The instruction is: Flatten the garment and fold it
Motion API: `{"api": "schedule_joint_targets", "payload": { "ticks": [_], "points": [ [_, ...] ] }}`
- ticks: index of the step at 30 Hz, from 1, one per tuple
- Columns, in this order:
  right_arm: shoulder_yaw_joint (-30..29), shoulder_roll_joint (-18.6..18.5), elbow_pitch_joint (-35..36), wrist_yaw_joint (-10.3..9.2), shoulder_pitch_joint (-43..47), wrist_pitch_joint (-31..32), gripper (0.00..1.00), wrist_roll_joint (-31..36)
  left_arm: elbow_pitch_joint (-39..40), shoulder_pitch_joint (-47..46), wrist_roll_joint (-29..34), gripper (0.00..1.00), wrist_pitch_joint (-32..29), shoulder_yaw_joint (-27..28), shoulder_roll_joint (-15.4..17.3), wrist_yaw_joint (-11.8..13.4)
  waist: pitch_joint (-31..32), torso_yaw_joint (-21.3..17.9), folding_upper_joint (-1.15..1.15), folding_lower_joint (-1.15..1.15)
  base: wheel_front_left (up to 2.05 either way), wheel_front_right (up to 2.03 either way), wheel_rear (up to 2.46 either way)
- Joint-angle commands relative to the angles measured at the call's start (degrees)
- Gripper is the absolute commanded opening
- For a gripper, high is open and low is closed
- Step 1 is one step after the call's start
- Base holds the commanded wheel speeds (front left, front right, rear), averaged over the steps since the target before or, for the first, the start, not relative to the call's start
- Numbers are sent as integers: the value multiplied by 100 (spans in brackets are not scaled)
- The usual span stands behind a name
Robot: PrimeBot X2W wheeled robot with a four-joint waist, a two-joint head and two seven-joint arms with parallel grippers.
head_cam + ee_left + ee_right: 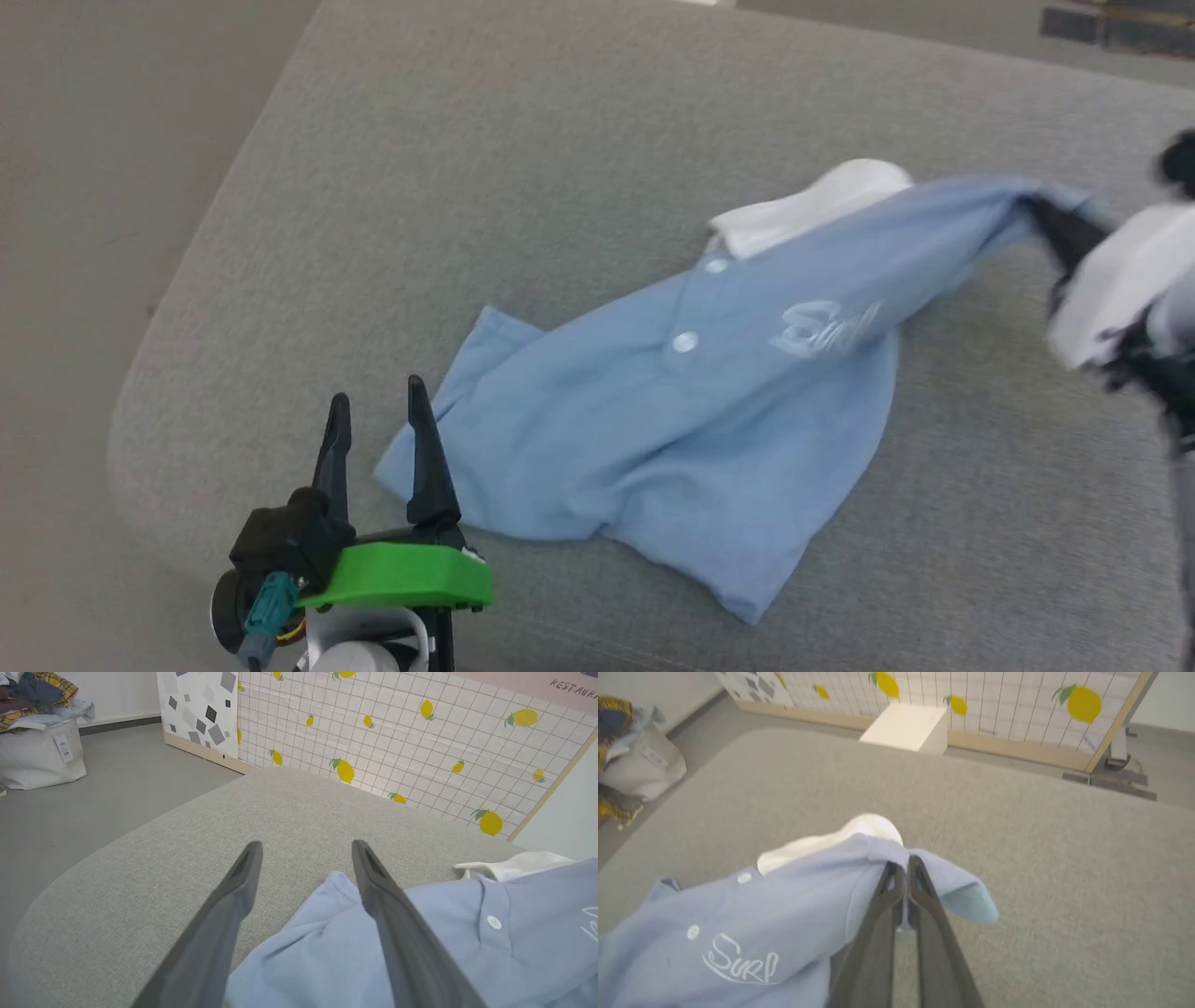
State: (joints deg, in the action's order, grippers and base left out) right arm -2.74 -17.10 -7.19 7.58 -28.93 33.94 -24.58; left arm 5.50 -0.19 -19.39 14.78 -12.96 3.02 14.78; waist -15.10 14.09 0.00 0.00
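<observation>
Light blue garment (653, 420) rumpled on grey tabletop (467, 140). Right claw (903, 863) clamped on sleeve edge, a thin bite that may slip under pull. Left claw (373, 401) apart, beside opposite sleeve, pinning nothing, so whole shirt could drag.

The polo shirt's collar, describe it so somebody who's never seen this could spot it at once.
A big grey cushioned surface carries a light blue polo shirt. At its far end sits the collar, the shirt's one large white patch, above the buttons.
</observation>
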Motion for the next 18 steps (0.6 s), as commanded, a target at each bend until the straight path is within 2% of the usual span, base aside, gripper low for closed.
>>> {"api": "schedule_joint_targets", "payload": {
  "ticks": [1, 6, 9, 10, 14, 15, 17, 18],
  "points": [
    [-237, -67, 328, -9, -43, 139, 0, -99, -17, 35, -2, 100, 21, 29, -13, -33, 253, -263, 0, 0, 0, 0, 0],
    [-1246, -140, 1598, -9, 529, 900, 0, -149, -32, 100, -45, 100, 21, 41, -14, -77, 301, -370, 0, 0, 0, 0, 0],
    [-1956, 69, 2100, -9, 1100, 1406, 0, -53, -53, 123, -78, 100, 21, 32, -14, -105, 252, -384, 0, 0, 0, 0, 0],
    [-2610, 386, 2149, -9, 1548, 1705, 0, 212, -78, 116, -91, 100, 21, 24, -14, -127, 189, -371, 0, 0, 0, 0, 0],
    [-3098, 498, 1642, -9, 1903, 1486, 0, 997, -124, 59, -101, 100, 21, -25, -14, -155, 119, -317, 0, 0, 0, 0, 0],
    [-3145, 526, 1436, -9, 1952, 1359, 25, 1220, -136, 44, -101, 100, 21, -36, -14, -159, 116, -302, 0, 0, 0, 0, 0],
    [-3100, 579, 1054, -9, 2029, 1272, 43, 1496, -160, 31, -96, 100, 21, -50, -14, -164, 124, -287, 0, 0, 0, 0, 0],
    [-3052, 581, 919, -9, 2048, 1248, 93, 1564, -167, 28, -95, 100, 21, -48, -14, -163, 128, -284, 0, 0, 0, 0, 0]
  ]
}}
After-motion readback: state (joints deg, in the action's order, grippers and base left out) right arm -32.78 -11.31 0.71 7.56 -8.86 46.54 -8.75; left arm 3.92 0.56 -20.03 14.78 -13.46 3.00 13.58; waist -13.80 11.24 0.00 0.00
